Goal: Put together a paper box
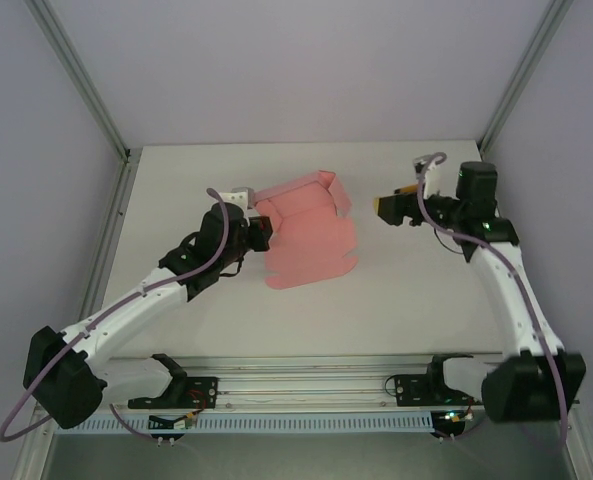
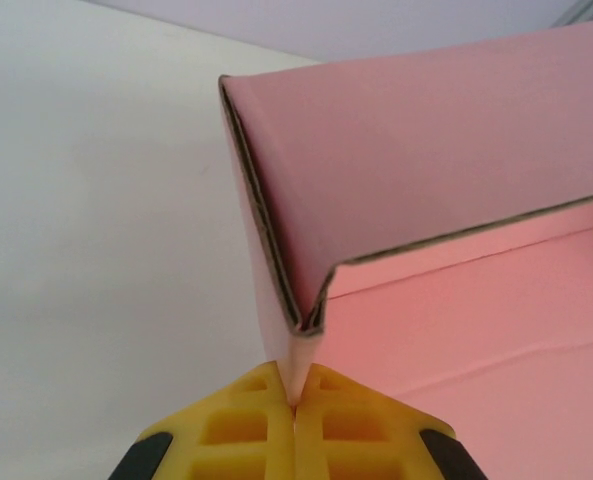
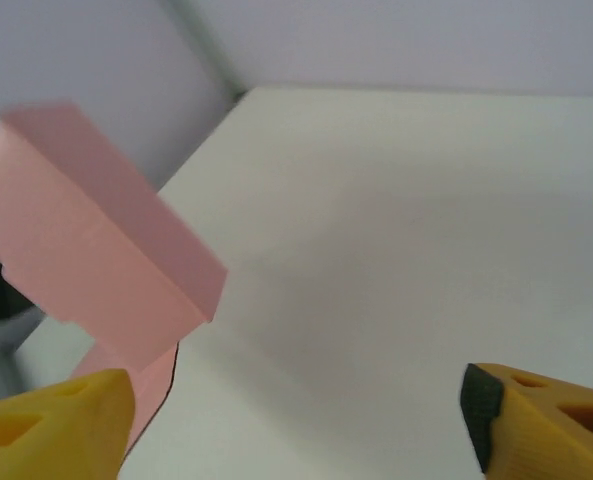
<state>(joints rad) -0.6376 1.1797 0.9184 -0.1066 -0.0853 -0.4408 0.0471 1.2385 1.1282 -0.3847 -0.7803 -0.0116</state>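
Closest to the lens, in the left wrist view: yellow fingertips (image 2: 246, 430) of the left gripper (image 2: 294, 400), pressed together on a thin upright wall of the paper box (image 2: 426, 190), nothing but the card between them. Pink card, partly folded: that pinched wall standing up, doubled over at its corner, brown cut edge showing along the fold; a second wall running off to the right from the same corner; flat pink floor panel below, faint crease across it.

From above, held up over the white surface (image 1: 426, 290) somewhat left of centre. Far end raised into low walls, small flap sticking up at the far right corner; near part flat, wavy tabbed outline along the near edge. Held at its far left wall by the left gripper, arm reaching in diagonally from the near left base.

To the right of the box and apart from it, the right gripper (image 1: 389, 207), pointing left toward the card. Spread wide in the right wrist view, yellow fingers (image 3: 546, 425) at the two lower corners, bare surface between them; blurred pink wall of the box at the left of that view, beyond the left finger, not touching.

Further out: purple cables (image 1: 36, 385) along both arms, a metal rail (image 1: 306, 378) across the near edge, grey posts (image 1: 81, 80) at the far corners.
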